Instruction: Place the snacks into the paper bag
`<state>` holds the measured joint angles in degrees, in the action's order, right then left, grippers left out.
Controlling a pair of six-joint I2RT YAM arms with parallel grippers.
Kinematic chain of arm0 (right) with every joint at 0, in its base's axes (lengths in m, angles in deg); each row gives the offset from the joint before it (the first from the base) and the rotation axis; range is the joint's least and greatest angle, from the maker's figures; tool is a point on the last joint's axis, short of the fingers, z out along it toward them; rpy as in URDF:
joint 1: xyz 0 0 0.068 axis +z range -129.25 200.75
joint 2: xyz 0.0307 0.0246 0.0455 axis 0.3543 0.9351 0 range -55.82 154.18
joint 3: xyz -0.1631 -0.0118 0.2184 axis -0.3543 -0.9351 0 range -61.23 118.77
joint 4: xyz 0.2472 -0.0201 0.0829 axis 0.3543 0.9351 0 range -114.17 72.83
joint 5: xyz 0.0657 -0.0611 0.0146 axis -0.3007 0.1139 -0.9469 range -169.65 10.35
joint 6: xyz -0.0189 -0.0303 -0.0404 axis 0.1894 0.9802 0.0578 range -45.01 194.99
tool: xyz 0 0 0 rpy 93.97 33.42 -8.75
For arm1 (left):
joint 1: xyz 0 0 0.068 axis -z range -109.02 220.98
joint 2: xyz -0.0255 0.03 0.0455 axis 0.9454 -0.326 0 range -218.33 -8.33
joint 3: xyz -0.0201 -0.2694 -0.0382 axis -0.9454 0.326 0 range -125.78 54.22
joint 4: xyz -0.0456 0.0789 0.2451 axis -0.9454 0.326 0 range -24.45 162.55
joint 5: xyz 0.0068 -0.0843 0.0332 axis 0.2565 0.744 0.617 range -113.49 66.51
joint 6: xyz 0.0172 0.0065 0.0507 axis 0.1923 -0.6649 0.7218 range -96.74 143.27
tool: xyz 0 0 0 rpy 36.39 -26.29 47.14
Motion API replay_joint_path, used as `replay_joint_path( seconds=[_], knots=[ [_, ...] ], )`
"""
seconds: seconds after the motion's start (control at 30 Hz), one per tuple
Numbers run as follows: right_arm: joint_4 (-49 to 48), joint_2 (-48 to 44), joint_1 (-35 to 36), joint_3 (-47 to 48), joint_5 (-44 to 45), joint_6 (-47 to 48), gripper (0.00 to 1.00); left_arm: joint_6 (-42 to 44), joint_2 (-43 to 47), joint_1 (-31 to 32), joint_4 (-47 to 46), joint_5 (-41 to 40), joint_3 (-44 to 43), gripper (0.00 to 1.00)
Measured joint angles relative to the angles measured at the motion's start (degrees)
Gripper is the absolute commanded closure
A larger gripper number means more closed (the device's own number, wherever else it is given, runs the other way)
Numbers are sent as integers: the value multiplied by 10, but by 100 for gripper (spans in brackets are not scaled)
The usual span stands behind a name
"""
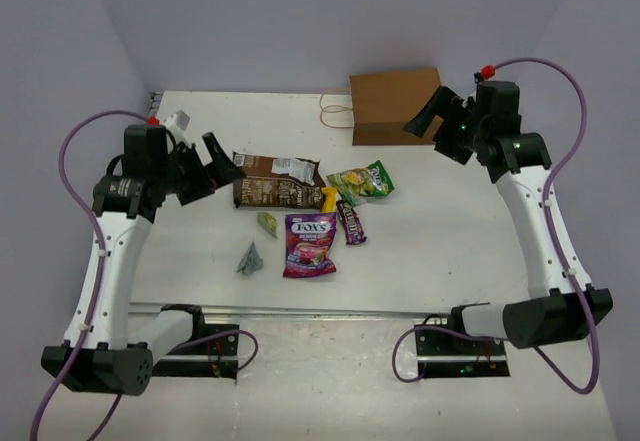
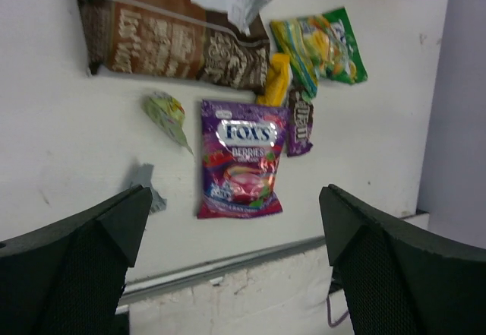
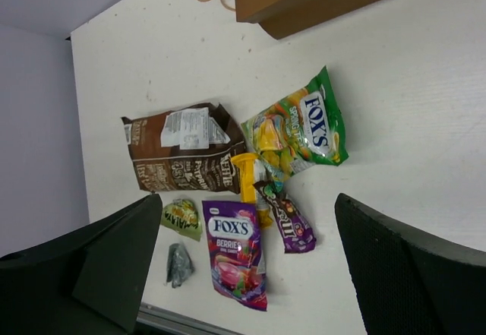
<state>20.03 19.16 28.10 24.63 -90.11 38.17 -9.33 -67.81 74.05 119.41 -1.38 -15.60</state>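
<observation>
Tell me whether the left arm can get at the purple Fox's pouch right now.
Probably yes. The left hand is open, and the purple Fox's pouch lies flat on the table, almost wholly uncovered.

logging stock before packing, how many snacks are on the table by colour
brown: 2, long brown wrapper and dark brown bar
green: 2, green bag and tiny green wrapper
purple: 1, purple Fox's pouch
yellow: 1, yellow bar
grey: 1, tiny grey wrapper
total: 7
</observation>
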Motion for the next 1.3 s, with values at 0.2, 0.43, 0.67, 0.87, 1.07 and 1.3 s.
replay_joint_path(
  seconds=[0.2,0.43,0.67,0.87,1.07,1.3],
  knots=[
    [31,127,19,127,9,40,1,34,-99,-4,-12,-63,-174,0],
    [127,327,100,377,93,107,1,37,-135,-4,-51,-64,-209,0],
    [160,416,129,417,190,143,1,14,-90,-4,-158,-58,-100,0],
    [139,466,153,385,302,176,1,-7,-34,-3,-191,-66,-38,0],
    [92,509,208,382,386,223,1,-13,-35,7,-199,-78,-38,0],
    [-3,524,230,379,463,301,1,-20,-41,23,-199,-74,-40,0]
  ],
)
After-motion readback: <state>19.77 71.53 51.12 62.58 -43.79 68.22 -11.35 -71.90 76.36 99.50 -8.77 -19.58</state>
